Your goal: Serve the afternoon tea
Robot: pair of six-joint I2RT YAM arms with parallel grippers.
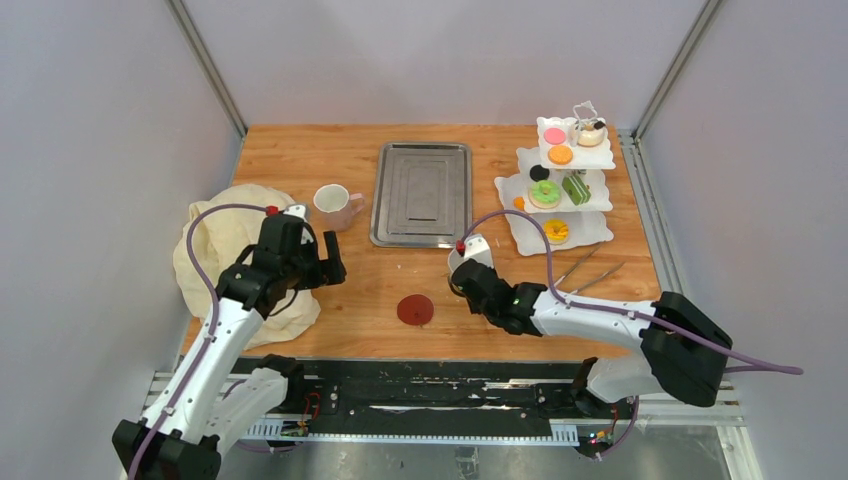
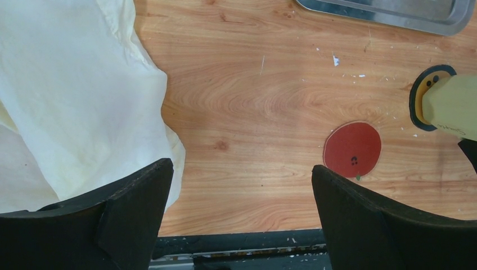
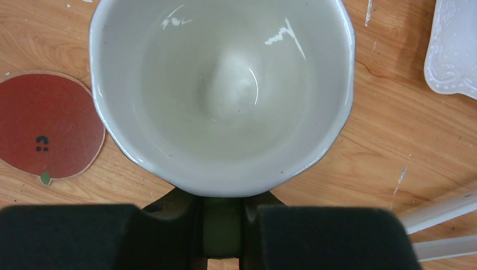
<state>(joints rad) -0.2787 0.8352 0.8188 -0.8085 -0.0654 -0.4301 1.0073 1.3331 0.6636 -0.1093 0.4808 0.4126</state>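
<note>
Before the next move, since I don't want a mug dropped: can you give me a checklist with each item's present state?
1. Grip: right pincer shut on the handle of the pale ceramic mug: ok.
2. Mug empty inside: ok.
3. Mug seated flat on the dark-rimmed round coaster: cannot tell.
4. The red round coaster bare: ok.
5. The left pincer open, holding nothing: ok.

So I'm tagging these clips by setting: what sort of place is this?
Probably a robot lab test cell, not a tearoom: plain grey panels box in a wooden table, the left arm and right arm are bolted at its near edge, and the white tiered stand of pastries looks staged.
</note>
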